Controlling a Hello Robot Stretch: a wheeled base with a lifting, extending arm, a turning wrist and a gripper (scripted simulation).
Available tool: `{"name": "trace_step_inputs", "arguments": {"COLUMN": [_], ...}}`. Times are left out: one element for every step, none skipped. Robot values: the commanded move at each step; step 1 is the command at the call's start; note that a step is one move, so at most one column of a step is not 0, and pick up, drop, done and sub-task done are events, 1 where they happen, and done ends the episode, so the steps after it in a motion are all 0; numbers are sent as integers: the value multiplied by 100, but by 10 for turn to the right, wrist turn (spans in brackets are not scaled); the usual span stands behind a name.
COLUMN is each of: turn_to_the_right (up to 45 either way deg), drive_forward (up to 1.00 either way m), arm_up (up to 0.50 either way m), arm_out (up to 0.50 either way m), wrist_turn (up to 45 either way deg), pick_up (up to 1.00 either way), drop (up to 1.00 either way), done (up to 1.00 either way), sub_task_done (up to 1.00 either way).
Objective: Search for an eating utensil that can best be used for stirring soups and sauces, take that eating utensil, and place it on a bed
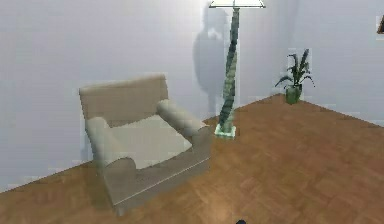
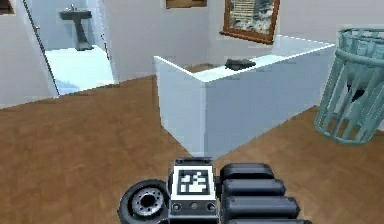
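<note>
At the arm side view's bottom edge sits a white square with black marks (image 2: 193,185). Left of it is the gripper's dark rounded body (image 2: 146,201). I cannot make out its far end, so I cannot tell whether it holds anything. Beyond it on the wooden floor stands a low white boxy block (image 2: 250,95), and a small dark flat thing (image 2: 240,64) lies on its top.
A beige armchair (image 1: 140,135) stands against the white wall, with a floor lamp on a twisted green pole (image 1: 229,75) and a potted plant (image 1: 294,78) beside it. A teal wire bin (image 2: 355,85), a wood-framed window (image 2: 250,18) and a doorway to a bathroom sink (image 2: 76,22) show to the side.
</note>
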Motion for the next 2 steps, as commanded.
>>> {"name": "trace_step_inputs", "arguments": {"turn_to_the_right": [0, -450], "drive_forward": [55, 0], "arm_up": [0, 0], "arm_out": [0, 0], "wrist_turn": [0, 0], "pick_up": [0, 0], "drop": [0, 0], "done": [0, 0], "sub_task_done": [0, 0]}}
